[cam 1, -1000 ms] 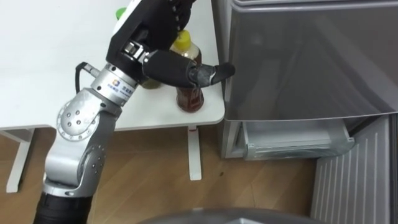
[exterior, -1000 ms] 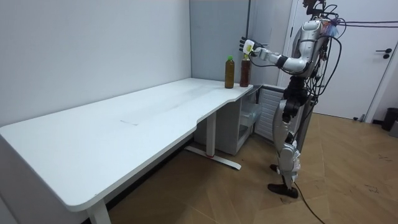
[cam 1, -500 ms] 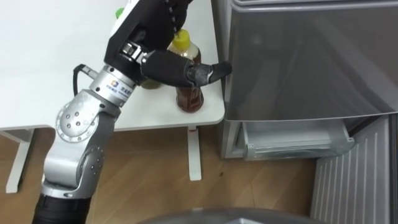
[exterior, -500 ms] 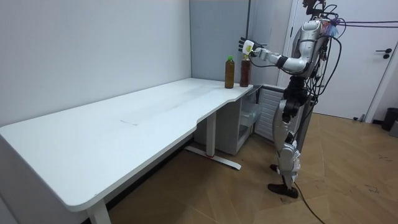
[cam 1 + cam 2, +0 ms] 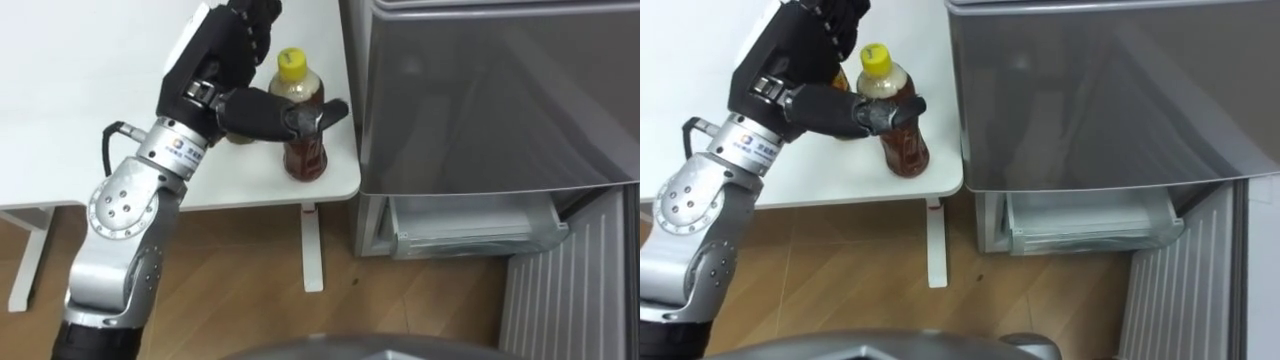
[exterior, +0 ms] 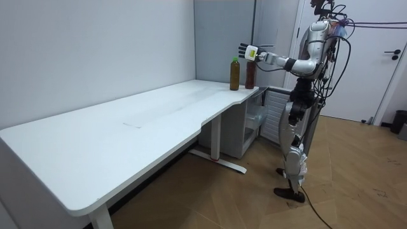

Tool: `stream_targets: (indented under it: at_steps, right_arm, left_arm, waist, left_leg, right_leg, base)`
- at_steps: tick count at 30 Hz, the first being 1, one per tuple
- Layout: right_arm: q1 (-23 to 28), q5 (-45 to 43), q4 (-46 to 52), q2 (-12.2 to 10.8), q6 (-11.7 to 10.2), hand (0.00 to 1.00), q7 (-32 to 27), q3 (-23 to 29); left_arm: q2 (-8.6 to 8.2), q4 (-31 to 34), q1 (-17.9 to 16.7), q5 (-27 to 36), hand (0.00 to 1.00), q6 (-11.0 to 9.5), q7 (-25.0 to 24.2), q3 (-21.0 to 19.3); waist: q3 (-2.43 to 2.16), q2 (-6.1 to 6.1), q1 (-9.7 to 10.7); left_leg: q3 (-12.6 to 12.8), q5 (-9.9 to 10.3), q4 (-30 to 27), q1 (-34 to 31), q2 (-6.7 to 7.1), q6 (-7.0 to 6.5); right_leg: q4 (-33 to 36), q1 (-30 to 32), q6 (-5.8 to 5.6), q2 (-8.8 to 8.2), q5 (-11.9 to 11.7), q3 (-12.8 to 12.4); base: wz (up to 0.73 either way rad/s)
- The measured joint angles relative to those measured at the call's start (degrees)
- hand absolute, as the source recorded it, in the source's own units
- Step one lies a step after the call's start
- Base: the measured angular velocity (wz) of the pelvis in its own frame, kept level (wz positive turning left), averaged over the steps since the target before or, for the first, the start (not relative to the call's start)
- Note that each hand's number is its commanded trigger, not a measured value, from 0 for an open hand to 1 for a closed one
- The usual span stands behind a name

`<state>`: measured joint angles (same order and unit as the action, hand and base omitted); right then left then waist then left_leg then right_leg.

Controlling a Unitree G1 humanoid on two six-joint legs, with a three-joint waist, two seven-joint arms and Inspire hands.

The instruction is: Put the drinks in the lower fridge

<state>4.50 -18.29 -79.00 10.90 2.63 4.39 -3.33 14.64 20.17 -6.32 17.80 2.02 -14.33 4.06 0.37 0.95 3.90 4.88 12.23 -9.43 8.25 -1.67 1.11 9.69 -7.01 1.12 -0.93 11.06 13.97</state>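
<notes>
Since a second ago, your robot's left hand (image 5: pixel 225 60) has pulled leftward, uncovering the yellow cap (image 5: pixel 290 63) of the brown drink bottle (image 5: pixel 305 150). Its fingers are spread and grip nothing. The thumb crosses the bottle's front; contact unclear. The bottle stands upright at the white table (image 5: pixel 70 130) corner beside the fridge (image 5: pixel 490 100), whose lower compartment (image 5: pixel 470 228) is open. A green-capped bottle (image 6: pixel 234 73) stands near.

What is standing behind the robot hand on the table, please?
A green-capped bottle, clear in the room view. In the eye views the left robot hand covers most of it, beside the yellow-capped bottle.
</notes>
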Motion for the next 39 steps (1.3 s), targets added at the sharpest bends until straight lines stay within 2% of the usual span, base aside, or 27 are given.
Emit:
stream_targets:
  at_steps: [11, 17, 20, 39]
  right_arm:
    - [0.0, 0.0, 0.1, 0.0, 0.0, 0.0, 0.3, -0.1]
    - [0.0, 0.0, 0.3, -0.1, 0.5, 0.0, 1.0, -0.1]
    - [-0.2, -0.2, 0.4, -0.1, 1.2, 0.0, 1.8, 0.0]
    - [-0.6, -0.2, 1.4, -0.1, 1.2, 0.0, 2.7, 0.0]
  left_arm:
    - [0.02, -0.5, 0.0, 0.0, 0.0, 0.0, 0.7, -0.9]
    - [0.01, -4.8, -2.4, 0.1, 0.0, 0.3, -0.9, -0.8]
    - [0.0, -6.6, -2.4, 0.0, 0.0, 0.5, -1.8, -0.8]
    - [-0.03, -7.3, -2.6, -1.1, 0.0, 0.5, -4.6, -0.6]
  waist:
    - [0.14, 0.2, 0.2]
    - [0.3, -0.09, 0.4]
    - [0.26, -0.32, 0.3]
    - [0.03, -0.49, 0.3]
  left_leg:
    - [-0.3, 0.0, 0.0, 0.1, 0.02, 0.0]
    - [-0.2, 0.0, 0.0, -0.1, -0.03, 0.0]
    - [-0.3, 0.0, 0.0, -0.2, -0.05, 0.0]
    - [-0.3, 0.0, -0.1, -0.6, -0.02, 0.0]
  right_leg:
    - [0.0, -0.2, 0.0, 0.07, 0.0, -0.1]
    - [0.0, 0.0, 0.0, -0.11, 0.0, 0.2]
    - [0.1, 0.2, 0.0, -0.1, 0.0, 0.2]
    - [0.2, 0.5, 0.0, 0.03, 0.0, 0.2]
  base:
    - [0.0]
    - [0.01]
    - [0.0]
    - [0.0]
